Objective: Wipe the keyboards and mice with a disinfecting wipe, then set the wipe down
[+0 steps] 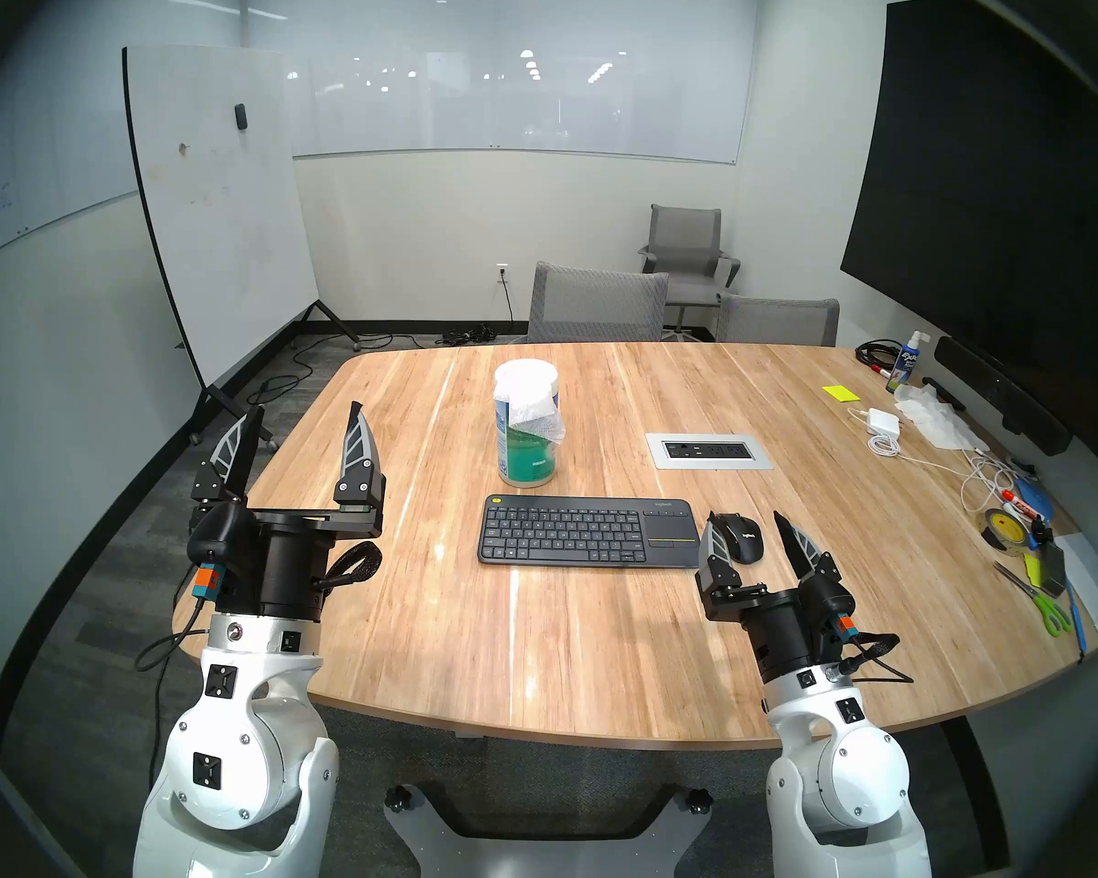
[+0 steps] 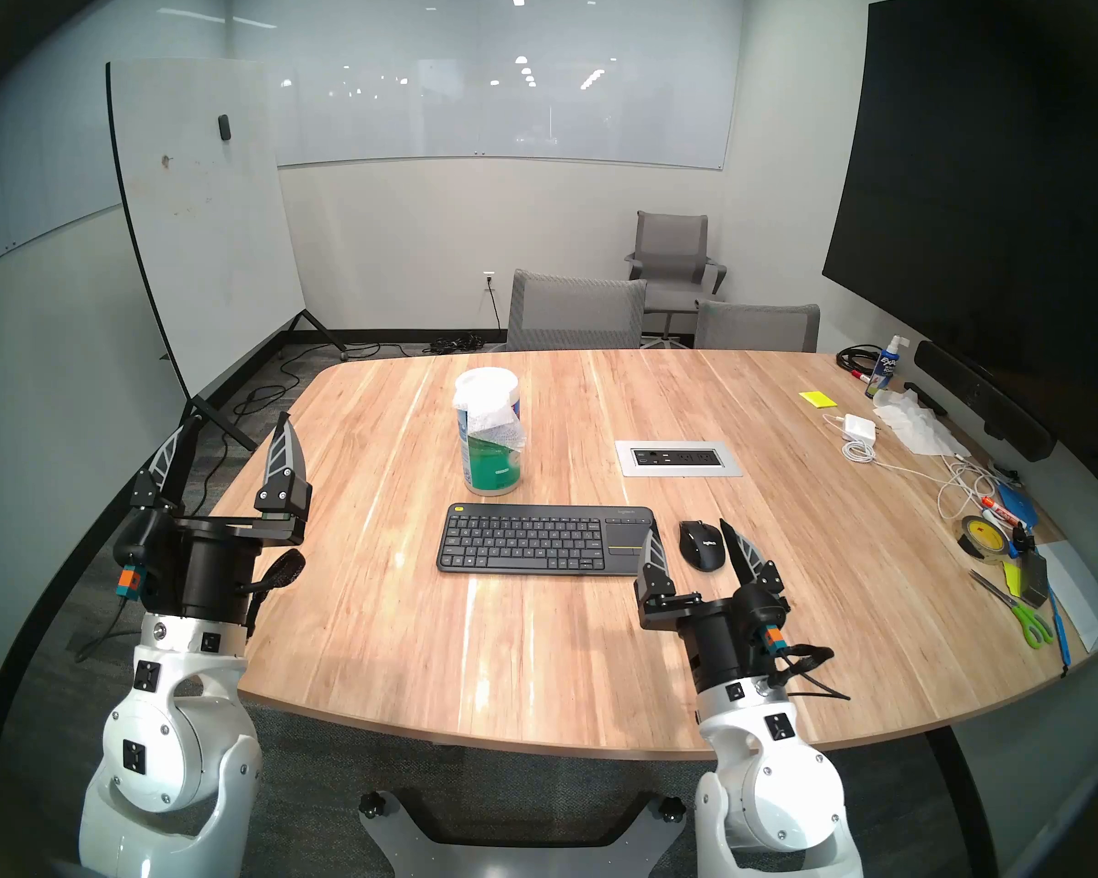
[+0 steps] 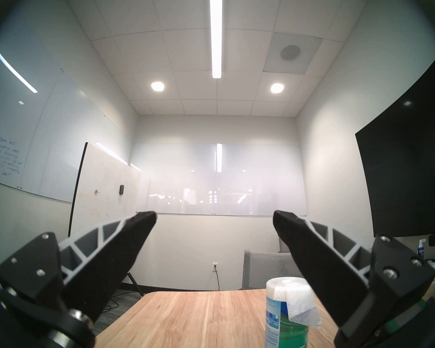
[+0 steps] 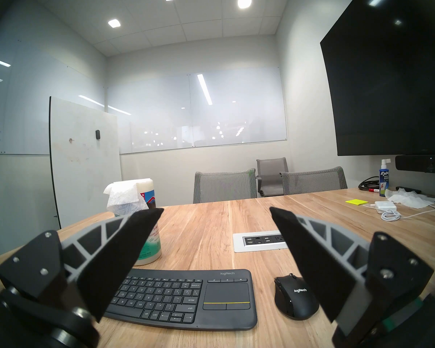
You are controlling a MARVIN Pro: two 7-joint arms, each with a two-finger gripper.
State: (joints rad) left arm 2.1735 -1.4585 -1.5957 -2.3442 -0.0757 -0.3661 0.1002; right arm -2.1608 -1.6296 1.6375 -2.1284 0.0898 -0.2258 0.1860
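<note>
Hanging from its white-lidded blue-green canister (image 1: 526, 428) for easy pulling, the thin white wipe (image 1: 537, 419) awaited both empty, wide-spread grippers' fingers (image 1: 359, 438) above the wooden table (image 1: 597, 636).

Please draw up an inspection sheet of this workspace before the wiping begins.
Surface: wooden table, with an inset power outlet panel.
Job's things: keyboard flat; mouse to its right, apart; wipe hanging from the canister top, behind the keyboard.
Clutter: far right, spray bottle, sticky notes, tissue heap, tape roll, scissors.
End effectors: left end effector and right end effector both open, empty, raised over the near edge.
Cables: white charger with its cord on the table; black cords on the floor.
Surroundings: whiteboard, chairs, dark screen.
</note>
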